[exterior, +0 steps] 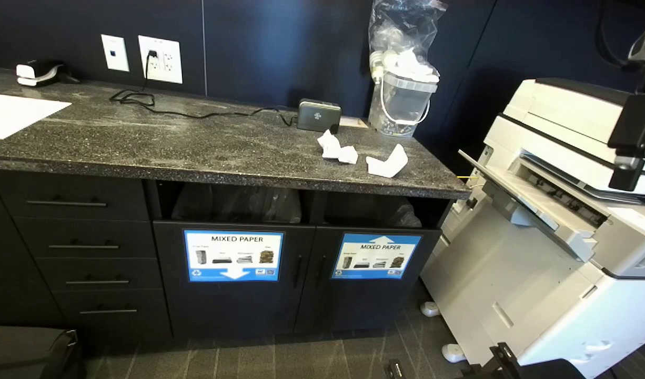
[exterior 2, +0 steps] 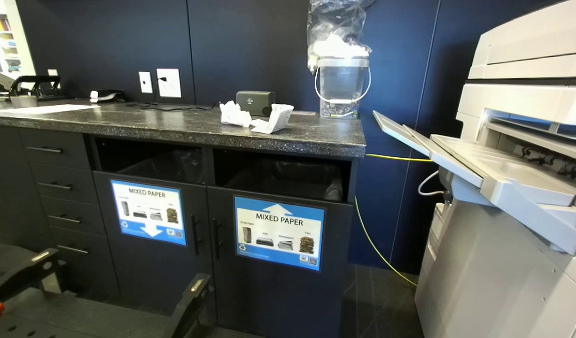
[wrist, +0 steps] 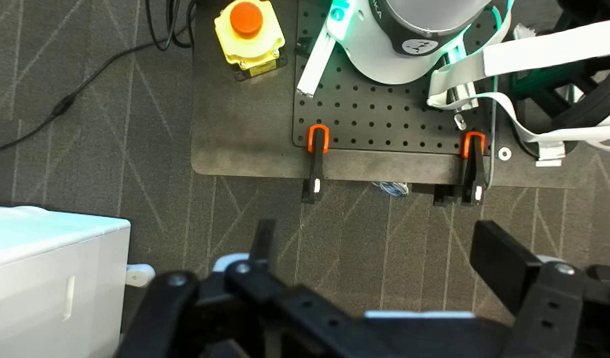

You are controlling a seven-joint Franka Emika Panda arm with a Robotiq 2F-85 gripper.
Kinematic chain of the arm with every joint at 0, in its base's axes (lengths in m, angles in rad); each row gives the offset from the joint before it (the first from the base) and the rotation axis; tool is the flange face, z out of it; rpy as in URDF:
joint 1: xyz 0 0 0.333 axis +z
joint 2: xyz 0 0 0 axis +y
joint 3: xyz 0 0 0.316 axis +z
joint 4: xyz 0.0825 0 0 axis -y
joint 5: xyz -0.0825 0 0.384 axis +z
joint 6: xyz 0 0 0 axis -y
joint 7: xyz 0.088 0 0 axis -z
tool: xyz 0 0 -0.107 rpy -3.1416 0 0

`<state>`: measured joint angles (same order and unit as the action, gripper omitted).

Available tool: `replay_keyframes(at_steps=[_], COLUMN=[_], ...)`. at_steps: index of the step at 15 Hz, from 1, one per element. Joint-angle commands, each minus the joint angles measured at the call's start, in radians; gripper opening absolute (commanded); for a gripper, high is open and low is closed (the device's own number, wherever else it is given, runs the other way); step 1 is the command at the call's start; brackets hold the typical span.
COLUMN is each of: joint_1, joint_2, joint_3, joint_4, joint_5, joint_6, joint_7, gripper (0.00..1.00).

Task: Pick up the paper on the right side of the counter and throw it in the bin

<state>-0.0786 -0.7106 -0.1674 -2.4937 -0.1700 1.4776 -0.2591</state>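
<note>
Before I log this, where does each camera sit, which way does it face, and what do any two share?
Wrist view: on the wrist, looking down past the open gripper at the floor and the arm's white base.
An exterior view: higher up, angled down at the counter; dark parts at the right edge are probably the gripper.
An exterior view: near counter level, facing the cabinet fronts; no arm, but black clamps in the foreground.
Both exterior views share the counter, crumpled papers, bucket and copier.

a seamed, dark blue panelled wall (exterior: 280, 31) reflects soft light; a dark grey, pale-streaked carpet floor (wrist: 61, 169) spreads below; in an exterior view, a white, straight-sided bookshelf (exterior 2: 19, 42) holds rows of books (exterior 2: 3, 24).
</note>
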Motion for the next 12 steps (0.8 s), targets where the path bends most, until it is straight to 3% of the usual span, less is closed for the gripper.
replay_keyframes(at_steps=[1, 6, 12], joint_1=[-0.002, 0.004, 0.030], joint_2=[0.027, 0.175, 0.444], joint_3=[-0.011, -0.025, -0.029], joint_4=[0.025, 0.102, 0.267], joint_5=[0.001, 0.066, 0.219], joint_6=[0.066, 0.307, 0.494], joint_7=[0.030, 0.105, 0.050], gripper=[1.00, 1.00, 1.00])
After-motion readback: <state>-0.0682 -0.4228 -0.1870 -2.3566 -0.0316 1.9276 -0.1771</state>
